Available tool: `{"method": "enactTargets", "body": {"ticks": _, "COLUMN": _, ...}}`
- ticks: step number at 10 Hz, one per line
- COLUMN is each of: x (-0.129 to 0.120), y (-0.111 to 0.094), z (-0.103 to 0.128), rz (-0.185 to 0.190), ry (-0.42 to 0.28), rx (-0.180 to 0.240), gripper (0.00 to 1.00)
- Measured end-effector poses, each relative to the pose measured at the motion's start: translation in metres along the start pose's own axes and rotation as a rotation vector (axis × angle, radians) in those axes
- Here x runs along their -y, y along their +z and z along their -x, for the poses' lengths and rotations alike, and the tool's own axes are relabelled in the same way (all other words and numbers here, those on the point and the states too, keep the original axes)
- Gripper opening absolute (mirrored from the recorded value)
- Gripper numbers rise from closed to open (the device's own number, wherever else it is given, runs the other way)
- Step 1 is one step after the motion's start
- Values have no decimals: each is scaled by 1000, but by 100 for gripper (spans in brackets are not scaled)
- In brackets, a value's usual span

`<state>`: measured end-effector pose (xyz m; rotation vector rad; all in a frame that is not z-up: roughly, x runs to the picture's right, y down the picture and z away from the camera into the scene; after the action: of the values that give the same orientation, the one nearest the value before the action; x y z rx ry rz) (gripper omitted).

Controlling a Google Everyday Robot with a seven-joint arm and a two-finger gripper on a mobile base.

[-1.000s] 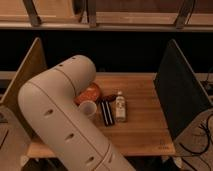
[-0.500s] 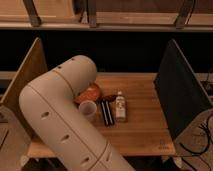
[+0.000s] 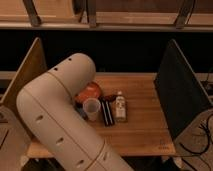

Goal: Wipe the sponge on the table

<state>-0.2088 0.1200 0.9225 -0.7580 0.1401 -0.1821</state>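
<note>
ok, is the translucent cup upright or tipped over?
Upright: the cup stands on the table, open rim facing up, beside the black case. The gripper is out of view, likely behind the arm.

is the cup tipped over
No, the cup stands upright beside the black case on the table; the gripper is out of view.

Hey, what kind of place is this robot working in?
Probably a lab test station, not a home: a butcher-block table fenced by an upright wooden side board and a dark panel. The gripper is out of view, likely behind the white arm.
</note>
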Motion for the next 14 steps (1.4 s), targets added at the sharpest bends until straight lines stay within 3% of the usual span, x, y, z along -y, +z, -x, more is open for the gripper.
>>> {"method": "enactTargets", "body": {"ticks": 2, "x": 12, "y": -2, "z": 17, "rz": -59, "ry": -22, "rx": 54, "gripper": 2}}
{"method": "enactTargets", "body": {"ticks": 4, "x": 14, "y": -14, "z": 51, "rz": -120, "ry": -67, "rx": 145, "gripper": 2}}
{"method": "enactTargets", "body": {"ticks": 6, "x": -2, "y": -24, "z": 72, "rz": -132, "ry": -103, "rx": 200, "gripper": 2}}
{"method": "enactTargets", "body": {"ticks": 7, "x": -23, "y": -25, "z": 75, "rz": -120, "ry": -127, "rx": 209, "gripper": 2}}
{"method": "enactTargets", "body": {"ticks": 9, "x": -59, "y": -17, "z": 63, "rz": -69, "ry": -134, "rx": 174, "gripper": 2}}
{"method": "enactTargets", "body": {"ticks": 11, "x": -96, "y": -4, "z": 30, "rz": 12, "ry": -99, "rx": 101, "gripper": 2}}
{"method": "enactTargets", "body": {"ticks": 14, "x": -101, "y": 4, "z": -3, "rz": 55, "ry": -24, "rx": 30, "gripper": 2}}
